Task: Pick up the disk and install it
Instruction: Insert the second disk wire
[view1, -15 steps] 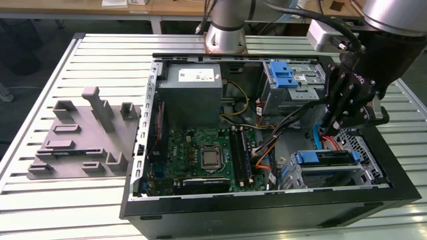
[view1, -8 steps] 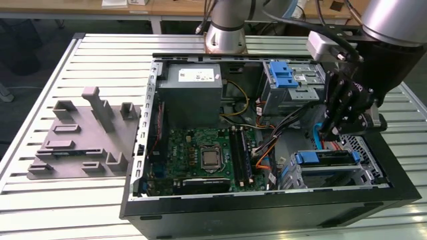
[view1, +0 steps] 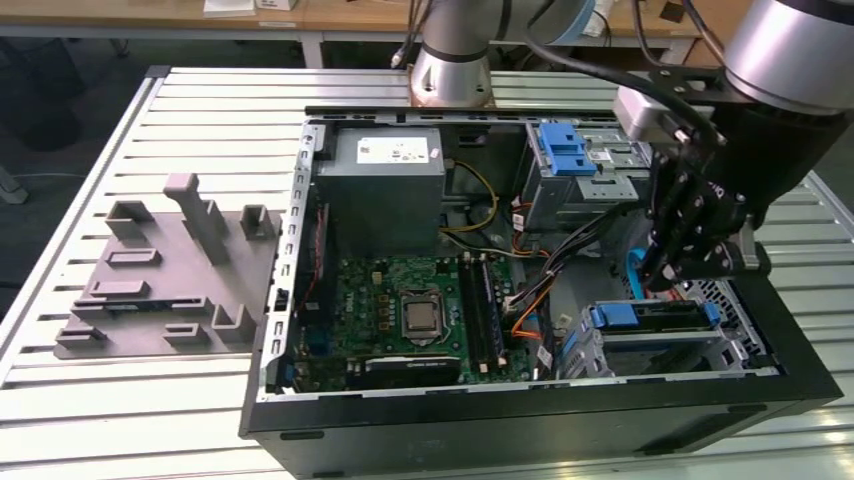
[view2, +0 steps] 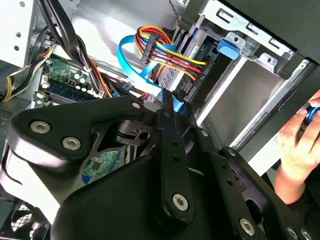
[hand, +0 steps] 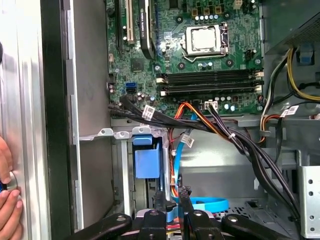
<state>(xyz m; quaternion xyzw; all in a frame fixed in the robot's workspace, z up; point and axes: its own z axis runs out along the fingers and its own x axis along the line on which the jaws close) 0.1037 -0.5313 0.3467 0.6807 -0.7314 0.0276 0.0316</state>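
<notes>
My gripper (view1: 667, 272) hangs over the drive bay at the exterior view's right end of the open computer case (view1: 287, 300). Its fingers are partly open, with a blue cable showing beside the fingers. In the second wrist view a green circuit board shows through the gripper's links, with a blue cable at the fingertips (view2: 169, 102). In the first wrist view the gripper (hand: 170, 200) is at a looped blue cable near the bay's blue latch (hand: 147, 160).
Bundles of black, orange and blue cables (hand: 200, 125) cross right by the bay. The motherboard (view1: 414, 310), a grey power-supply box (view1: 380, 185) and an upper metal cage with a blue latch (view1: 567, 150) fill the case. A person's hand (view2: 300, 145) is beyond the case's outer wall. A grey fixture (view1: 160, 270) lies on the table.
</notes>
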